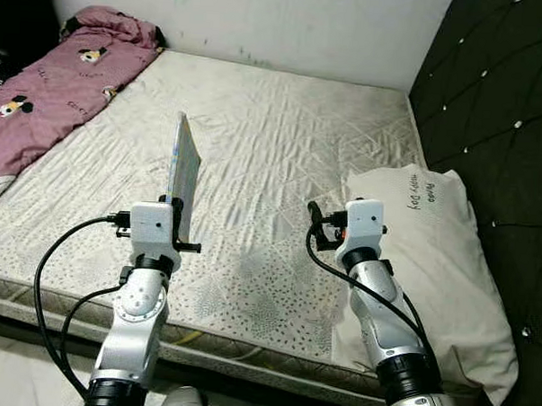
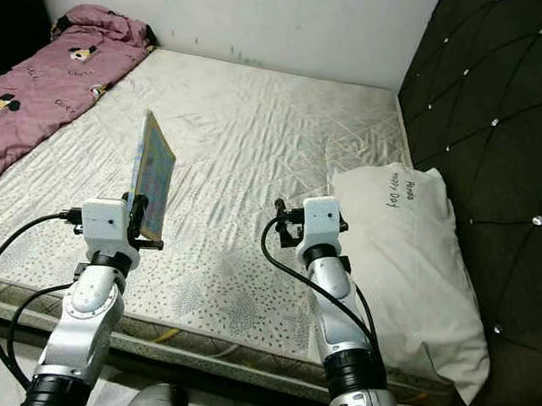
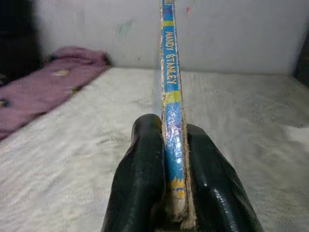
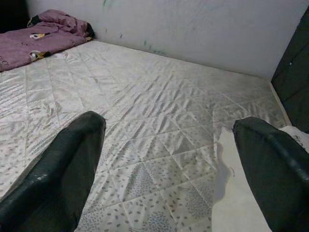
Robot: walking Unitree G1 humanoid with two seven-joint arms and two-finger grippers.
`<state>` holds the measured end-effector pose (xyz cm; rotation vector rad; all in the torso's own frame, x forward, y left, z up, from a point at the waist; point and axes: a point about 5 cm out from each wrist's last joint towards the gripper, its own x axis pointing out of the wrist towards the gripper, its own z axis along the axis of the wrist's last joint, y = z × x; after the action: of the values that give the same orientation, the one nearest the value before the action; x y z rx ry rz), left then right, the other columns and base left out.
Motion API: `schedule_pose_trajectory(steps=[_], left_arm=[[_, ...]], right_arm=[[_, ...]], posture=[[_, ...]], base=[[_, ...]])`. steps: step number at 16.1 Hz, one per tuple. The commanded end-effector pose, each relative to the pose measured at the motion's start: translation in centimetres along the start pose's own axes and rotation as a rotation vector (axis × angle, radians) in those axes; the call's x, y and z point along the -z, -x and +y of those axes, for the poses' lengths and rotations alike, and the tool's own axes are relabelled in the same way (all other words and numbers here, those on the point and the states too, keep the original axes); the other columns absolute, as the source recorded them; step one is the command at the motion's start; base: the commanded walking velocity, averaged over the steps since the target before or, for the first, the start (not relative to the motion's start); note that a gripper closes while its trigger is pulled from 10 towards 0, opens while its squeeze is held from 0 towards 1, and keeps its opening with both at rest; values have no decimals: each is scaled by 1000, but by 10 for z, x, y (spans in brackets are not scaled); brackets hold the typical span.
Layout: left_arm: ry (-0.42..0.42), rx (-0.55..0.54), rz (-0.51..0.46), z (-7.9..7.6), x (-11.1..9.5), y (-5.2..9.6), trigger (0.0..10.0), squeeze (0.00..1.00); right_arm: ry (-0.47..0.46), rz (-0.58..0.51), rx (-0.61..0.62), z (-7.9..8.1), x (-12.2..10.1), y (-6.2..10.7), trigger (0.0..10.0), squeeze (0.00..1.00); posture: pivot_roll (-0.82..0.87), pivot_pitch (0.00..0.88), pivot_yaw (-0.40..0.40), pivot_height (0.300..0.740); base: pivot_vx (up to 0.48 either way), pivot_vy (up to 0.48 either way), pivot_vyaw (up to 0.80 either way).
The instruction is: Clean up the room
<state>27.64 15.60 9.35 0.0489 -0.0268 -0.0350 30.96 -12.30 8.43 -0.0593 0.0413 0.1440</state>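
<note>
A thin children's book [image 1: 184,168] with a blue spine [image 3: 172,92] stands upright on edge above the mattress [image 1: 256,121], held at its lower end. My left gripper [image 3: 173,193] is shut on the book, its two black fingers [image 3: 140,183] pressed to either cover, over the near left part of the bed. My right gripper [image 4: 169,164] is open with nothing between its fingers [image 4: 63,169], and it hovers over the mattress beside the white pillow [image 1: 431,255].
A pink blanket with cartoon prints [image 1: 51,85] lies bunched along the bed's far left side. The white pillow rests at the right against a dark padded headboard [image 1: 500,114]. A pale wall [image 1: 279,23] closes the far side. The mattress front edge [image 1: 247,350] is just below my arms.
</note>
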Motion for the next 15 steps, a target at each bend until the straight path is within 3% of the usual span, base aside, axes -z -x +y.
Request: schedule_pose_trajectory(steps=[1,5,6,7,9,14,15], left_arm=[[-4,48,-108,-1,-21,-2,10000,0],[11,-27,-85,14,-21,11,10000,0],[-62,-63,-163,18,-25,12,10000,0],[-33,-47,-155,19,-24,15,10000,0],[100,62,-102,16,-21,27,10000,0],[116,83,-90,17,-21,30,10000,0],[73,57,-25,16,-14,36,10000,0]], right_arm=[[-6,-9,12,-2,-3,-1,10000,0],[-23,-10,18,-2,-4,5,10000,0],[-26,-13,20,-2,-4,7,10000,0],[-30,-14,26,-2,-4,8,10000,0],[-34,-17,34,-1,-5,12,10000,0],[-34,-12,36,-1,-6,14,10000,0],[-59,-2,75,-10,-6,28,10000,0]], posture=[[78,0,-38,740],[91,23,-34,740],[96,31,-33,740],[98,37,-31,740],[99,40,-24,740],[99,40,-24,740],[98,58,-15,740]], base=[[0,0,0],[0,0,-600],[0,0,-513],[0,0,0],[0,0,0],[0,0,0],[0,0,0]])
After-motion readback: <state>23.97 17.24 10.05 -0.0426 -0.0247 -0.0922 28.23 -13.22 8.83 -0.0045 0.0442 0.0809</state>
